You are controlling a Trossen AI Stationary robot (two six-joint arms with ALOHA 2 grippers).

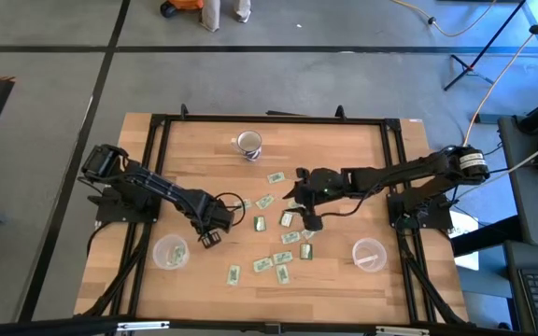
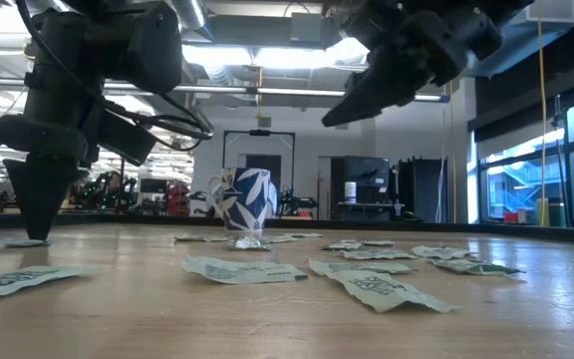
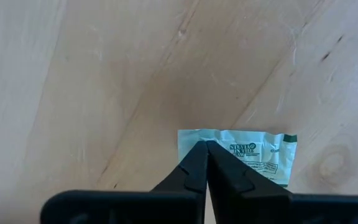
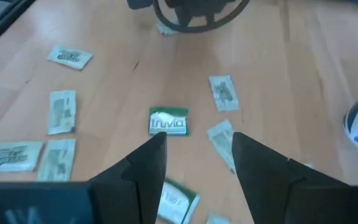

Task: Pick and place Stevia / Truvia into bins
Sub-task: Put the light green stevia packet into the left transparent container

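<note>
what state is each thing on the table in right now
left end effector: shut over a packet, down at the table
right end effector: open, raised above the loose packets
left cup: upright, contents unclear
right cup: upright, something pale inside
mug: upright, untouched

The table [image 1: 344, 149] is showing pale wood with visible grain and a smooth, faintly shiny finish. The packets [image 4: 168, 122] are looking like thin, slightly crinkled paper, green and white, mostly matt. The two cups [image 1: 169, 252] are showing translucent plastic. The mug [image 2: 242, 202] at 12 o'clock is gleaming like glazed ceramic. The left hand [image 3: 206, 160] is presenting matt dark plastic fingers [image 3: 188, 174].
</note>
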